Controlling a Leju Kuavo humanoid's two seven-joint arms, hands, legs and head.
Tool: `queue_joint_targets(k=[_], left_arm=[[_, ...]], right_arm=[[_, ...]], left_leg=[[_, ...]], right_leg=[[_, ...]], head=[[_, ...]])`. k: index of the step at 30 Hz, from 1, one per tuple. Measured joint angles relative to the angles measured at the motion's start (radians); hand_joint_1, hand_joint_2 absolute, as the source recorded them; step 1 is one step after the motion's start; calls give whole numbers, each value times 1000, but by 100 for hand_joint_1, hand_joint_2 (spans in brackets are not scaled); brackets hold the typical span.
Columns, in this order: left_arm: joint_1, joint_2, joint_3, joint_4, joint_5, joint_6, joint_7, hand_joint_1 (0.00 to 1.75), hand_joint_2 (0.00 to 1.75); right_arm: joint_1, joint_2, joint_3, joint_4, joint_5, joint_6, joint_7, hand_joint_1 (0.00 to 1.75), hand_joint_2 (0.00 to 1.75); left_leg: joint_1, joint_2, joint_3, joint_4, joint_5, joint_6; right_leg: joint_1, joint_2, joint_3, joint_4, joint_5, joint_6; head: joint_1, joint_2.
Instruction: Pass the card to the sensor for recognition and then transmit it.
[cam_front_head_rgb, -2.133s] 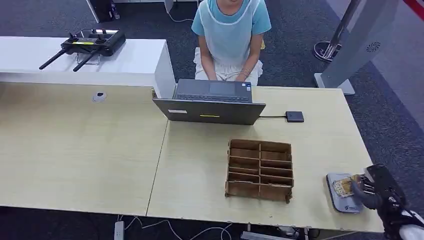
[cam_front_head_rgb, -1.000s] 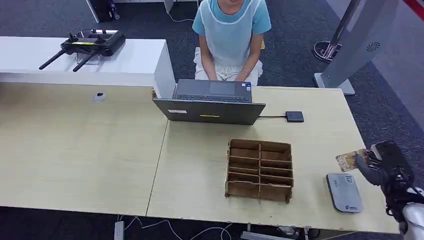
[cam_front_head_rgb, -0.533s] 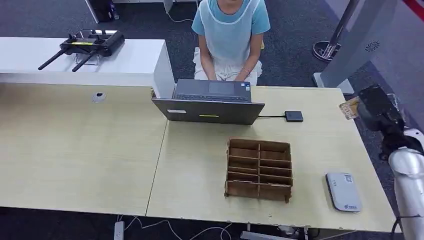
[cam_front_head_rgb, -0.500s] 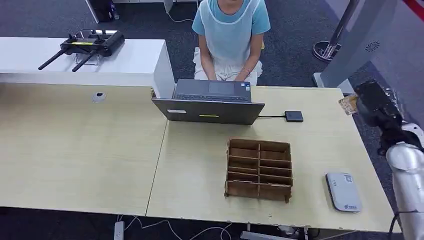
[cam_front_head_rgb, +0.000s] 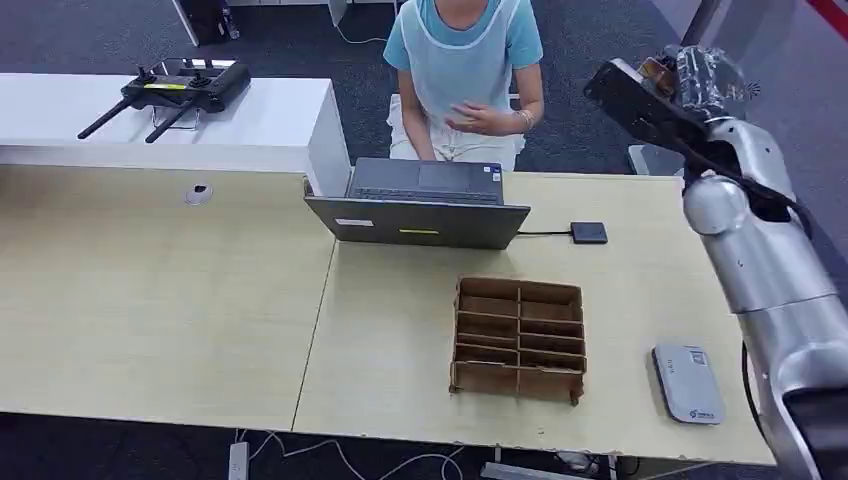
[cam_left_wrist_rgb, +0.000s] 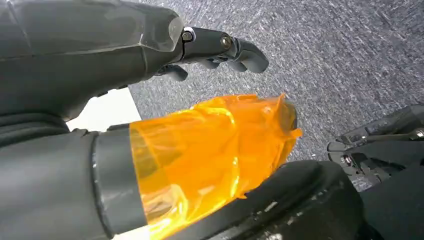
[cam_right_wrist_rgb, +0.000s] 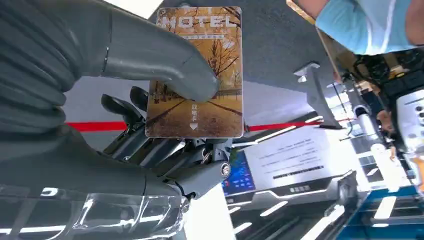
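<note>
Lying nearest on the pale desk (cam_front_head_rgb: 180, 300), close to its front right corner, is the grey card sensor (cam_front_head_rgb: 688, 383), flat and with nothing on it. Just to the left of the sensor stands a brown cardboard divider box (cam_front_head_rgb: 519, 339) with its compartments open upward. Beyond the box, toward the far edge of the desk, an open grey laptop (cam_front_head_rgb: 420, 205) sits with its lid back facing the robot, and a small black square device (cam_front_head_rgb: 589, 233) lies to the right of the laptop, joined to it by a thin cable.

The right arm rises from beside the sensor, well above the desk, with the right hand (cam_front_head_rgb: 655, 92) raised high past the far right corner. In the right wrist view that hand (cam_right_wrist_rgb: 150, 90) pinches the card (cam_right_wrist_rgb: 200, 75): the thick thumb presses on the card's printed face, which reads HOTEL over an autumn road scene, while the darker fingers (cam_right_wrist_rgb: 165, 150) back it from behind.

The left hand (cam_left_wrist_rgb: 150, 125) hangs over grey carpet, its fingers apart and holding nothing, its thumb wrapped in orange film.

Behind the laptop sits a person (cam_front_head_rgb: 465, 60) in a light blue top, one hand lifted in front of the chest. Far left of the laptop, a black controller (cam_front_head_rgb: 175, 90) with antennas rests on a white counter (cam_front_head_rgb: 260, 125).
</note>
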Motion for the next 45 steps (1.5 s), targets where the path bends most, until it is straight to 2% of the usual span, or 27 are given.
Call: queue_joint_targets(k=[3, 6, 10, 14, 23, 24, 25, 28, 35, 39, 45], left_arm=[[-4, 0, -8, 0, -5, -7, 2, 0, 0], [-10, 0, -17, 0, -12, -11, 4, 0, 0], [-21, 0, -25, 0, -16, -17, 11, 0, 0], [-29, 0, -31, 0, -16, -18, 14, 0, 0], [-32, -1, -42, 0, -14, -18, 16, 0, 0], [-32, -1, -42, 0, -14, -18, 16, 0, 0], [-33, -1, -43, 0, -14, -18, 16, 0, 0], [-33, -2, -44, 0, -12, -18, 16, 0, 0], [-32, -2, -47, 0, -2, -16, 16, 0, 0], [-32, -2, -48, 0, 5, -11, 16, 0, 0], [-27, -2, -49, 0, 11, -2, 11, 0, 0]], right_arm=[[-33, 26, 40, 29, 23, -3, -19, 175, 175], [-44, 61, 65, 60, 30, -47, -44, 175, 175], [-44, 105, 90, 98, 72, -101, -50, 175, 175], [-45, 138, 118, 138, 119, -110, -50, 175, 175], [-68, 162, 163, 190, 207, -126, -35, 171, 175], [-70, 163, 166, 193, 207, -126, -34, 127, 175], [-72, 163, 169, 197, 207, -126, -32, 0, 175], [-73, 166, 176, 206, 210, -132, -27, 0, 175], [-68, 168, 174, 215, 201, -208, -33, 0, 175], [-50, 168, 145, 201, 183, -239, -42, 0, 175], [15, 167, 63, 120, 98, -352, -78, 0, 175]], left_leg=[[0, 0, 0, 0, 0, 0], [0, 0, 0, 0, 0, 0], [0, 0, 0, 0, 0, 0], [0, 0, 0, 0, 0, 0], [0, 0, 0, 0, 0, 0], [0, 0, 0, 0, 0, 0], [0, 0, 0, 0, 0, 0], [0, 0, 0, 0, 0, 0], [0, 0, 0, 0, 0, 0], [0, 0, 0, 0, 0, 0], [0, 0, 0, 0, 0, 0]], right_leg=[[0, 0, 0, 0, 0, 0], [0, 0, 0, 0, 0, 0], [0, 0, 0, 0, 0, 0], [0, 0, 0, 0, 0, 0], [0, 0, 0, 0, 1, 0], [0, 0, 0, 0, 1, 0], [0, 0, 0, 0, 1, 0], [0, 0, 0, 0, 1, 0], [0, 0, -1, 0, 1, 0], [0, 0, -1, 0, 1, 0], [0, 0, -1, 0, 1, 0]], head=[[0, 0], [0, 0], [0, 0], [0, 0], [0, 0], [0, 0], [0, 0], [0, 0], [0, 0], [0, 0], [0, 0]])
